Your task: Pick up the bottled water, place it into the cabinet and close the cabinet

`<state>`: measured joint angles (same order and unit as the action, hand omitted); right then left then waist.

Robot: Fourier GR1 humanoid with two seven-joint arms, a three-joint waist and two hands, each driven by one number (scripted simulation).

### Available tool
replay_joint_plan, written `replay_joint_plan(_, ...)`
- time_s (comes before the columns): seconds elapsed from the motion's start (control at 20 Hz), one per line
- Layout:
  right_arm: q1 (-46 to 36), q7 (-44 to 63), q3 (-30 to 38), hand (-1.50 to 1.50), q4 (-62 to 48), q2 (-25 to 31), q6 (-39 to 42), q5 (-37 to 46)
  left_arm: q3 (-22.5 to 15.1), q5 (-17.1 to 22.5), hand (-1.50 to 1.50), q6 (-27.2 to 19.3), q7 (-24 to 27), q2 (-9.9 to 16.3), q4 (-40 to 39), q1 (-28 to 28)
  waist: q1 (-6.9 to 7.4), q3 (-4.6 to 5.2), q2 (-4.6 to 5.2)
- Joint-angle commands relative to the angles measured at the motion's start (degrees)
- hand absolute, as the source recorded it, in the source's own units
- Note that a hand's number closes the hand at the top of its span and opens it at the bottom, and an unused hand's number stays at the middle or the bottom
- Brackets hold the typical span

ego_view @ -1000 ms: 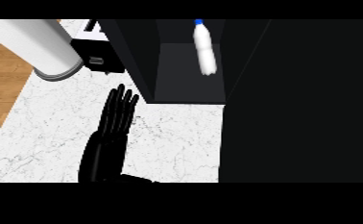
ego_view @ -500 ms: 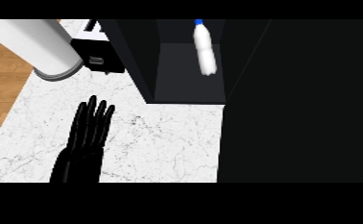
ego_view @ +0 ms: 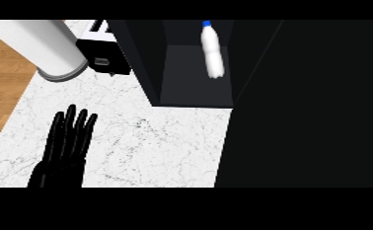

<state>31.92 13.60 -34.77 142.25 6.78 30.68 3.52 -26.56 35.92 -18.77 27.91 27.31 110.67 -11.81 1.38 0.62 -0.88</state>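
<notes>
A white water bottle [ego_view: 212, 54] with a blue cap stands inside the dark open cabinet [ego_view: 197, 83], toward the back of its floor. My left hand [ego_view: 65, 147] lies over the marble counter at the lower left, fingers straight and pointing away from me, well apart from the cabinet. A large black panel [ego_view: 299, 105], apparently the cabinet's door, fills the right side of the view. My right hand does not show.
A tall white cylinder [ego_view: 47, 49] stands at the back left, next to a black and white appliance [ego_view: 102, 56]. The white marble counter [ego_view: 153, 145] meets a wooden strip [ego_view: 13, 83] at the far left.
My left hand has drawn back toward me and to the left, away from the cabinet's front. The bottle has stayed in place.
</notes>
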Motion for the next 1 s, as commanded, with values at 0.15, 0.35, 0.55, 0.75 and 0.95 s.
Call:
replay_joint_plan(0.15,-11.4,8.0,-13.8,1.50,0.6,-6.5,-5.2,11.5,2.8,1.9,-1.50,3.0,0.7,3.5,2.9,-4.5,0.56,-0.01,-0.21)
replay_joint_plan(0.35,-18.7,10.9,-14.7,1.50,-2.3,-6.5,-9.9,10.0,4.7,3.9,-1.50,5.0,0.9,3.5,1.6,-4.0,0.31,0.07,0.39)
replay_joint_plan(0.55,-24.2,12.9,-14.1,1.50,-4.7,-6.4,-11.8,10.5,6.0,5.0,-1.50,7.1,1.2,5.0,3.3,-5.1,0.78,0.04,0.33)
replay_joint_plan(0.75,-27.0,12.3,-13.2,1.50,-7.4,-6.3,-12.5,9.0,6.5,5.3,-1.50,8.1,1.2,5.9,2.3,-6.3,1.40,0.04,0.60)
replay_joint_plan(0.95,-28.5,13.8,-12.3,1.50,-7.3,-6.3,-12.4,7.9,7.6,5.9,-1.50,9.1,1.4,6.7,3.2,-6.5,1.90,0.09,0.67)
